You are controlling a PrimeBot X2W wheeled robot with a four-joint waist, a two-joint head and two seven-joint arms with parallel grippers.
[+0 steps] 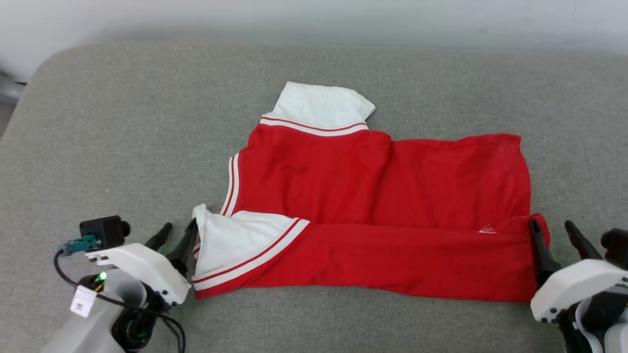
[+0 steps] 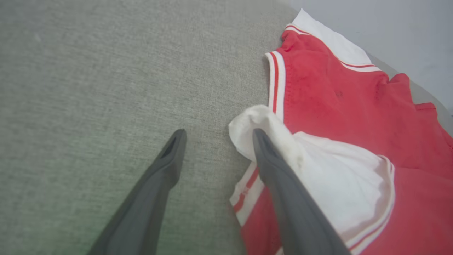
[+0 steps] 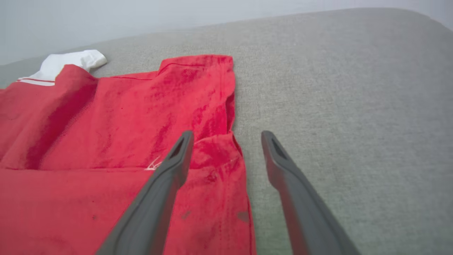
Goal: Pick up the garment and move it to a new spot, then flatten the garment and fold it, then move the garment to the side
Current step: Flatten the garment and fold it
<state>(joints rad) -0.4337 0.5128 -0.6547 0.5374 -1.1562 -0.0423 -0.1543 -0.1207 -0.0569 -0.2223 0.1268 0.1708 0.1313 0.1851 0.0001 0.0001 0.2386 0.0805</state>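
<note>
The garment is a red jersey lying sideways on a grey padded surface. Its near long edge is folded over towards the far side. One white sleeve points to the far side, and the other lies folded onto the red body at the near left. My left gripper is open at that sleeve's tip; in the left wrist view one finger rests against the white cloth. My right gripper is open at the garment's right hem corner, which lies loose between the spread fingers.
The grey surface stretches well beyond the garment on the left, the right and the far side. A pale wall runs behind its back edge. The surface's rounded left corner drops off at the upper left.
</note>
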